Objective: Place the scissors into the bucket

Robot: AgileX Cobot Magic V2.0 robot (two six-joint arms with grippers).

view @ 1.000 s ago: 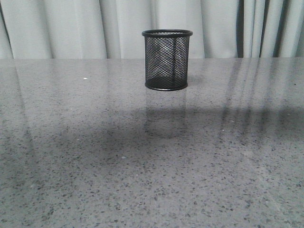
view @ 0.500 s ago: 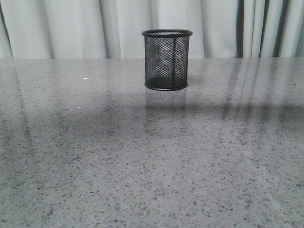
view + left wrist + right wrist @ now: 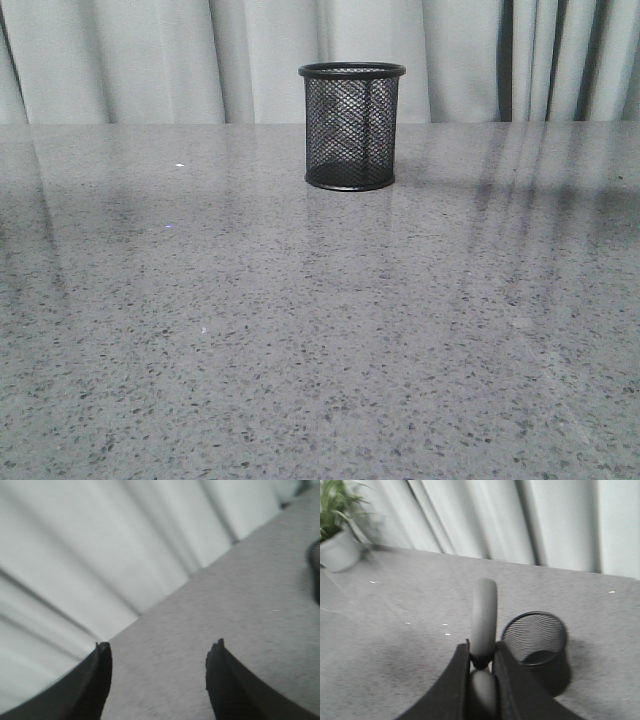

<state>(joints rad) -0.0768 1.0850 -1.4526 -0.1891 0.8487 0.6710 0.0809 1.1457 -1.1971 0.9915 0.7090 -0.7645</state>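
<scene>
The bucket point(image 3: 351, 125), a black wire-mesh cup, stands upright at the far middle of the table in the front view; no arm or scissors show there. In the right wrist view my right gripper point(image 3: 481, 646) is shut on the scissors point(image 3: 484, 615). I see them edge-on as a grey handle loop rising from between the fingers; the blades are hidden. The bucket point(image 3: 536, 640) stands on the table just beyond and to one side of the fingertips, its mouth open to the camera. My left gripper point(image 3: 160, 645) is open and empty above bare table.
Grey speckled tabletop point(image 3: 320, 330) with pale curtains point(image 3: 150, 60) behind it. A potted plant point(image 3: 335, 540) stands at the table's far edge in the right wrist view. A blurred dark shape point(image 3: 315, 570) sits at the edge of the left wrist view.
The broad dark shadow across the middle of the table in the front view has faded away. The bucket has not moved.
</scene>
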